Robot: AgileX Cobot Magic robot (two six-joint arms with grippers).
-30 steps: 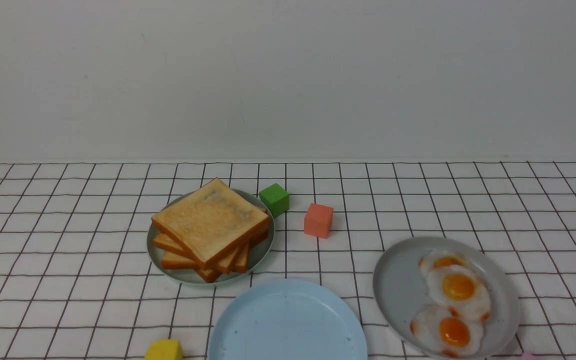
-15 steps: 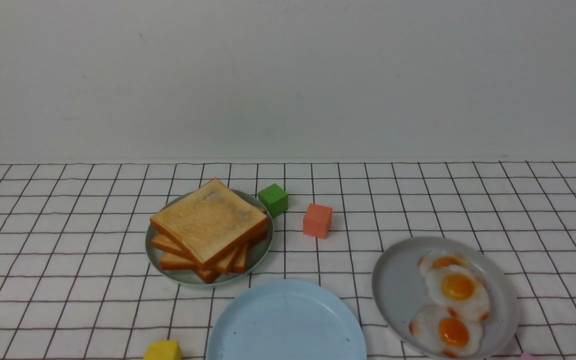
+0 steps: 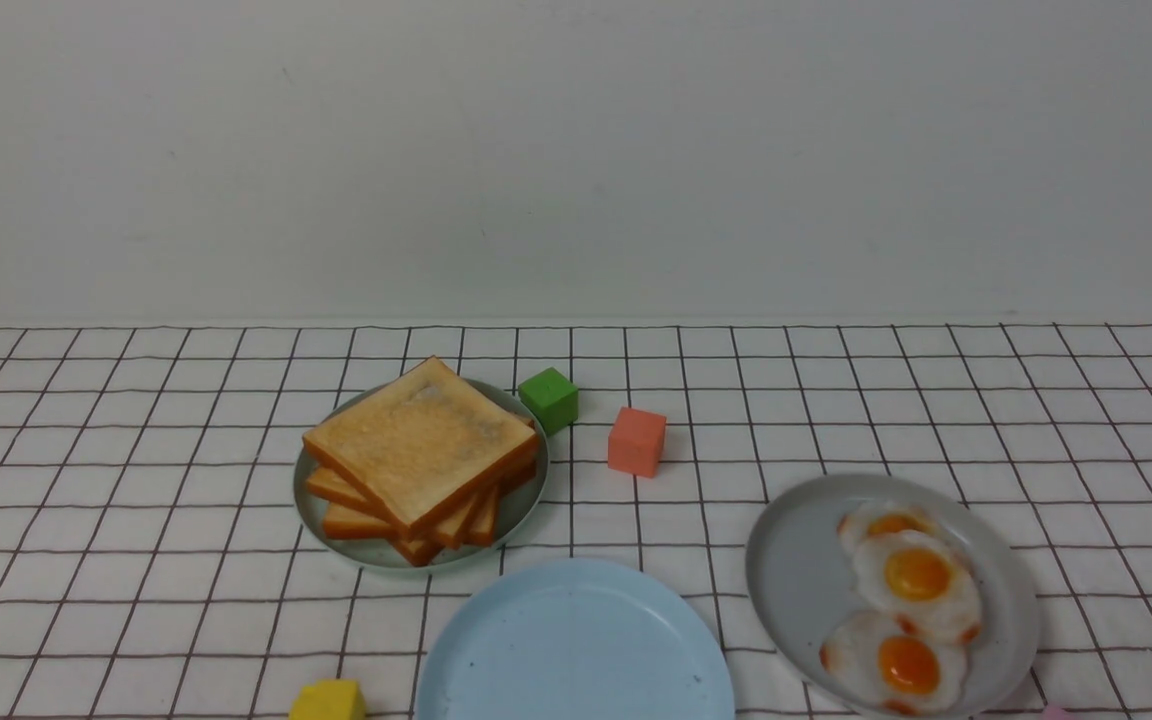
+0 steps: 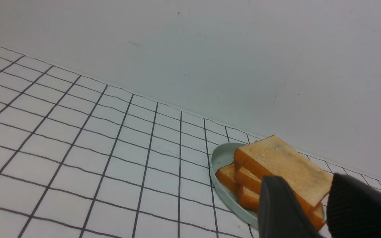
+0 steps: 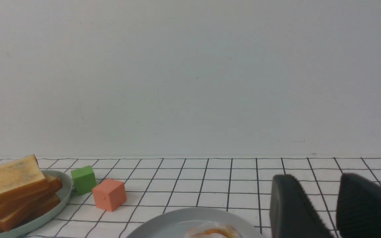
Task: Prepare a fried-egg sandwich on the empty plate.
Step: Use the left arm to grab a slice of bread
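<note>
Front view: shows pale blue plate toward bench's near edge, toast pile on green plate nearer far edge, fried eggs toward grey plate's right edge. Left wrist view: shows left gripper parted. Right wrist view: shows right gripper parted.

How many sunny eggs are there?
3. All overlap on the grey plate: one far egg, one middle egg, one near egg. More may hide underneath.
</note>
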